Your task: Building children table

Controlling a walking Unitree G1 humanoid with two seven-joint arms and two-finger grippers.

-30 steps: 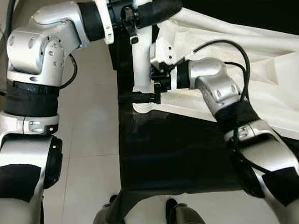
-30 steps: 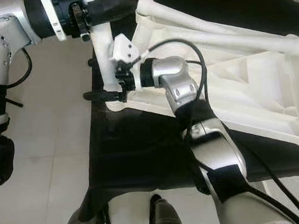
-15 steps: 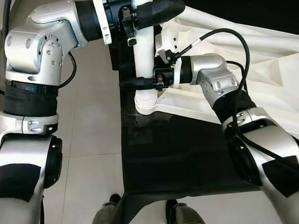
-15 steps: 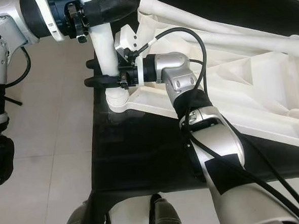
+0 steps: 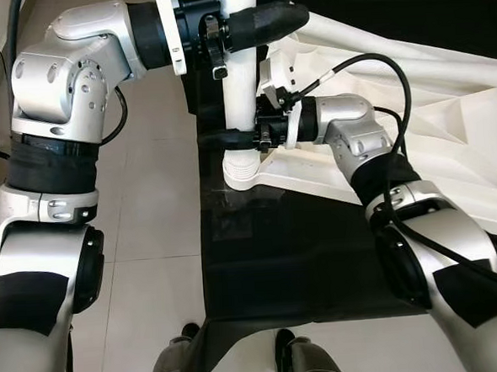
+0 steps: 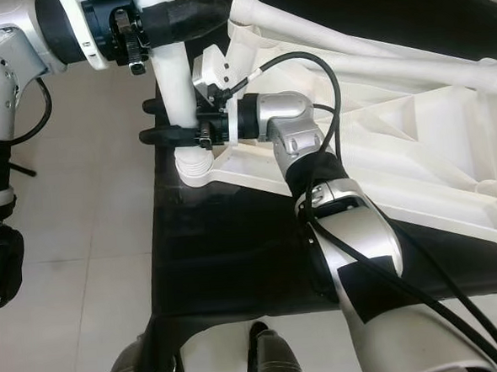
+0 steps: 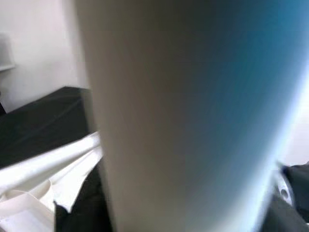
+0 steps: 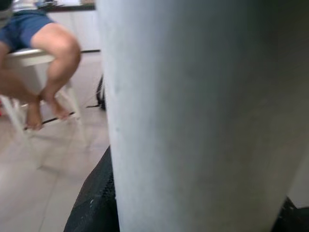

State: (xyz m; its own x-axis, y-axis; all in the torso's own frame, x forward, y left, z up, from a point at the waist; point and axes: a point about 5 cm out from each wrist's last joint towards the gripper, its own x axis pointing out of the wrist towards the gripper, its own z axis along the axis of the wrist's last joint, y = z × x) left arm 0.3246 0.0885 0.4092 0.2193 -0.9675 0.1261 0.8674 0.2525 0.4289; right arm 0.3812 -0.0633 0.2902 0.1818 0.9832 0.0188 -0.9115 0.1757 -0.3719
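You have both grippers on the white leg (image 5: 240, 77), which stands upright with its ribbed lower end seated in the corner socket (image 5: 246, 173) of the upturned tabletop (image 6: 415, 142) lying on the black mat (image 5: 286, 251). The left gripper (image 5: 259, 21) is closed round the leg high up; the right gripper (image 5: 233, 140) is clamped across it lower down, just above the socket. The leg's long axis runs vertically, foot end pointing up toward the camera, threaded end down into the tabletop. Your main risk, as I judge it, is cross-loading: if the two grips pull at slightly different angles, the leg will tilt and bind in the socket instead of seating. Twisting could also drag the light tabletop across the mat, since nothing pins it. A person (image 8: 43, 53) sits nearby on a stool.
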